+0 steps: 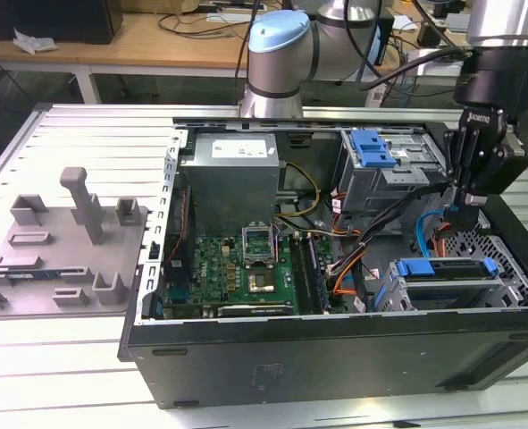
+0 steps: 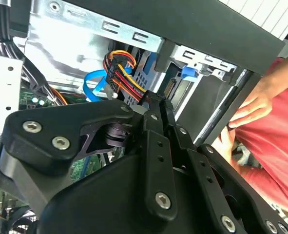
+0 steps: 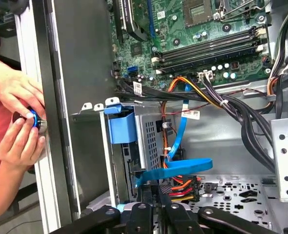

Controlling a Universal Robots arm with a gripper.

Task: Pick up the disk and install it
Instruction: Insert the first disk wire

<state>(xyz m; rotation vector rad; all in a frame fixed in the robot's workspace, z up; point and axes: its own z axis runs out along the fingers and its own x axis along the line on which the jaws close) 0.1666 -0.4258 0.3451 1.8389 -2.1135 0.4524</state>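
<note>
Hovering narrow-fingered beside the coloured power wires [image 2: 122, 68], the end effector [image 1: 453, 214] has the disk [image 1: 447, 279] just below, apparently already seated.

Slotted alu table [image 1: 85, 134], ribs running side to side. Two things sit on it. A grey plastic fixture [image 1: 62, 246] w/ upright posts lies flat by the table's edge on the exterior view's left, approx. midway between back and near edges. A black PC case [image 1: 335, 357], on its side w/ panel off, takes the middle and right part, close to the near edge. Fixture sits just beside the case wall; touching or not, can't tell.
</note>
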